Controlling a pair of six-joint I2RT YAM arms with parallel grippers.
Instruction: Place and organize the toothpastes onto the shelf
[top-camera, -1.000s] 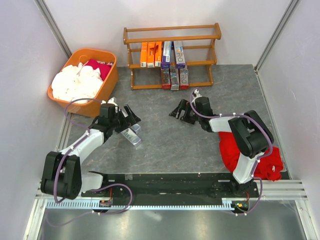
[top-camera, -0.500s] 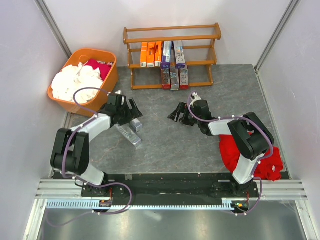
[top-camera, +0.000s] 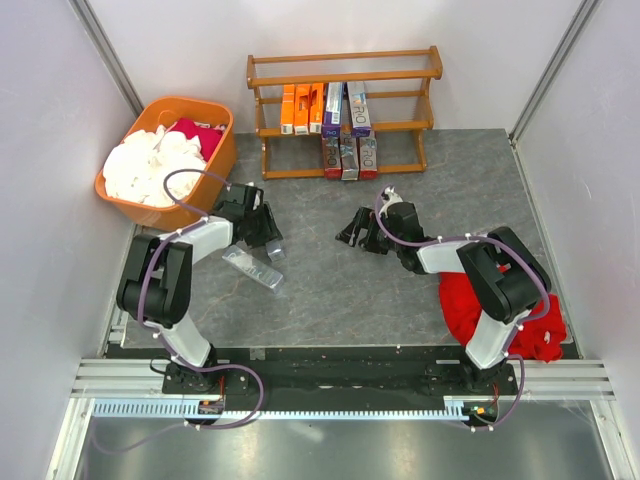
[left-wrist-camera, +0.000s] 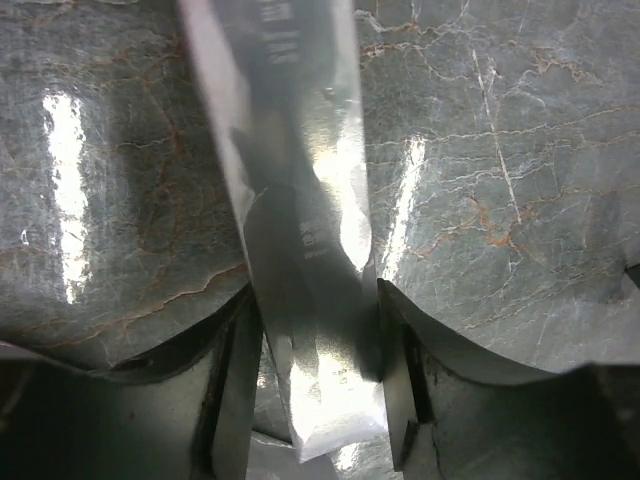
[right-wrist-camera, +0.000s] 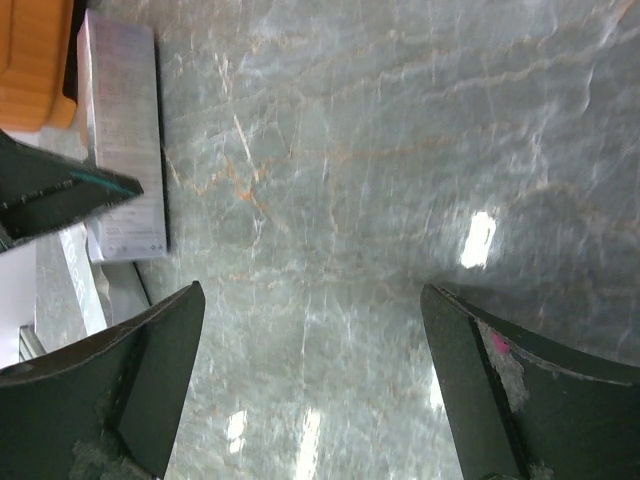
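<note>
Saw a silver-grey toothpaste carton (top-camera: 253, 269) lying flat and slantwise on the grey marbled table (top-camera: 330, 290), left of centre in the overhead view, well apart from the shelf (top-camera: 345, 62) at the upper middle. Found the left gripper (top-camera: 262, 228) over a second carton beside that one, low over the table. In the left wrist view, noted the carton (left-wrist-camera: 300, 200) running up the middle of the frame, its near end set between the two dark fingers (left-wrist-camera: 235, 400), one close along each long side. Could not tell pressing from merely flanking there. Found the right gripper (top-camera: 355, 228) right of centre, spread wide with nothing between the fingers (right-wrist-camera: 110, 400), only bare table (right-wrist-camera: 350, 200) below. From the right wrist view, picked out that second carton (right-wrist-camera: 122, 140) at the upper left. On the shelf's middle tier, counted orange cartons (top-camera: 302, 108) upright side by side, with purple-and-white cartons (top-camera: 346, 108) just to their right. On the bottom tier, saw three red-and-silver cartons (top-camera: 348, 156) standing together. Noted an orange tub (top-camera: 228, 150) of white cloths (top-camera: 145, 170) at the upper left, and a red cloth (top-camera: 525, 325) at the lower right beside the right arm.
</note>
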